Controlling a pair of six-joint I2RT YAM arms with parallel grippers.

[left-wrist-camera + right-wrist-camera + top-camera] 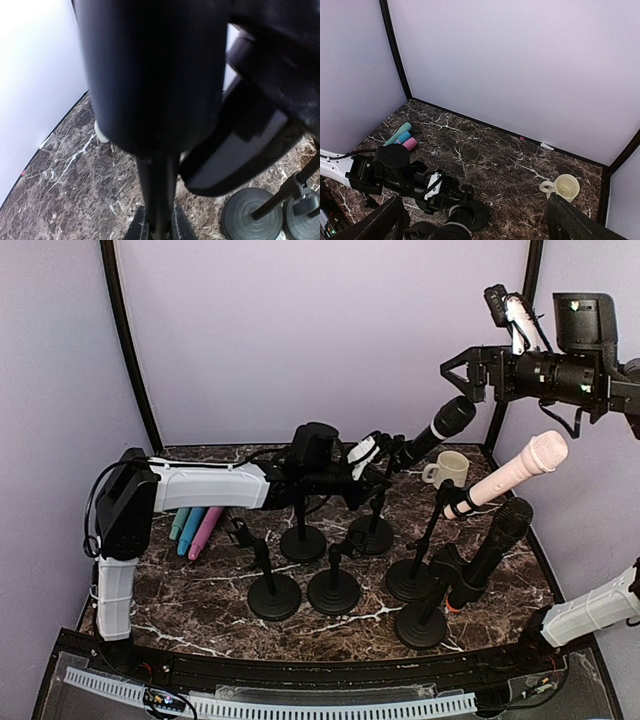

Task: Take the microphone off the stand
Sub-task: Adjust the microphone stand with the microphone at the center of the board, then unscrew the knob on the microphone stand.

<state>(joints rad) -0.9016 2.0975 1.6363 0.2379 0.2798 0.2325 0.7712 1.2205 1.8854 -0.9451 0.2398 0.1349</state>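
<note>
Dark marble table, walled in pale lilac, contents listed from the left. Item one: three coloured cylinders, teal, blue and pink, lying side by side near the left wall. Item two: left gripper, reaching across from the left, jaws clamped on the stand's pole below the black microphone. That microphone tilts up to the right with its head in the air near the back wall. Its stand rises through the grip, and whether the handle still sits in the clip cannot be told. The left wrist view gives mostly a blurred dark barrel filling the middle of the frame. Item three: three bare stands with round black bases, grouped in front of the left arm. Item four: cream mug, upright by the back right corner. Item five: pale pink microphone, tilted on its stand. Item six: second black microphone, also mounted, just in front. Item seven: right gripper, raised high at the right, jaws wide apart, holding nothing. Any lettering on the microphones is too small to read.
</note>
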